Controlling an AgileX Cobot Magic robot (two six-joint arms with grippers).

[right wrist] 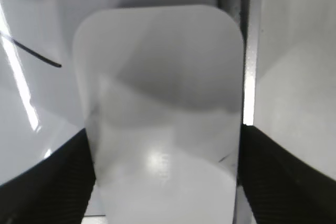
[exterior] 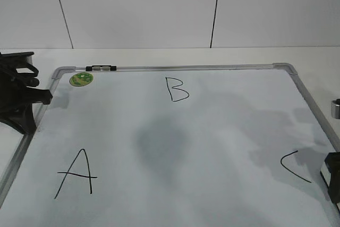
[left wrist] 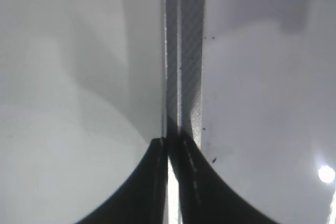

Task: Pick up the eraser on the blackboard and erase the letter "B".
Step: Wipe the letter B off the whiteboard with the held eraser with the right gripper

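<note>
The blackboard (exterior: 212, 131) is a pale whiteboard with a grey frame, lying flat. The letter "B" (exterior: 177, 89) is drawn near its far edge, in the middle. The white eraser (right wrist: 157, 103) lies on the board beside the right frame rail (right wrist: 247, 51). My right gripper (right wrist: 163, 135) has a finger against each long side of the eraser. In the exterior view this gripper (exterior: 332, 176) is at the lower right edge, with a sliver of the eraser (exterior: 324, 173) showing. My left gripper (exterior: 45, 98) is shut and empty over the board's left rail (left wrist: 184, 51).
A large "A" (exterior: 77, 174) is at the near left and a "C" (exterior: 295, 167) at the near right, its stroke (right wrist: 37, 55) just left of the eraser. A green sticker (exterior: 81, 78) and a black-and-white marker (exterior: 101, 68) lie at the far left corner.
</note>
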